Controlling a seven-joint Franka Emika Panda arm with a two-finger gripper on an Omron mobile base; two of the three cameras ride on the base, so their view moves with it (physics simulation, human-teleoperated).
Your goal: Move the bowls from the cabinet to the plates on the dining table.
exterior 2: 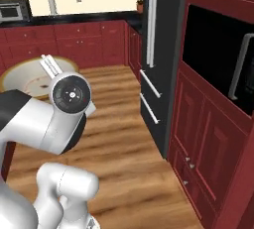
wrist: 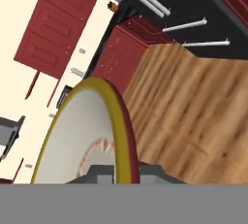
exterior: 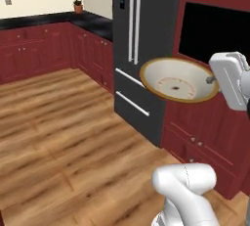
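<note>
Cream-white inside and gold-rimmed, the shallow bowl (exterior: 179, 79) hangs in the air above the wooden floor (exterior: 63, 137) — tilted, in front of the dark fridge (exterior: 141, 34) and red lower cabinets (exterior: 205, 132). The gripper (wrist: 116, 172) is clamped shut on its rim — fingers pinching the edge.

fridge (exterior: 141, 49): dark, shut | potted plant (exterior: 78, 6): on counter (exterior: 29, 21) | microwave (exterior 2: 14, 10): seemingly shut
</note>
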